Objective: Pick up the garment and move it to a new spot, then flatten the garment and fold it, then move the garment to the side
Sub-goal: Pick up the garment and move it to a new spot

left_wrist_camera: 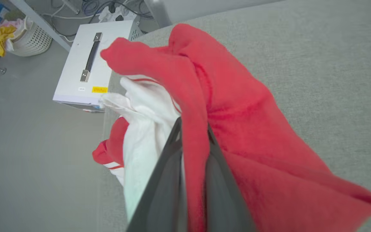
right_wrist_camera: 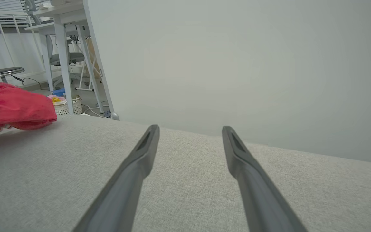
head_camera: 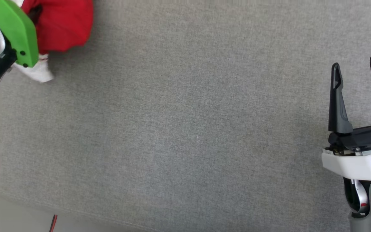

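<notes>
Grey fabric top point(head_camera: 185, 129), flat, fine weave, front edge showing lower left. Garment point(head_camera: 63, 25) sits bunched at far-left corner, right by the edge: red heap w/ white bit on the near side.

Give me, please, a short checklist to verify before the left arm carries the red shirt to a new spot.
1. Left gripper closed on the garment: ok, a red fold sits between its fingers.
2. White sleeve inside the grip: cannot tell.
3. Right gripper open, away from the garment: ok.
4. Grey surface bare between them: ok.
5. Garment lifted off the surface: ok where gripped.
</notes>
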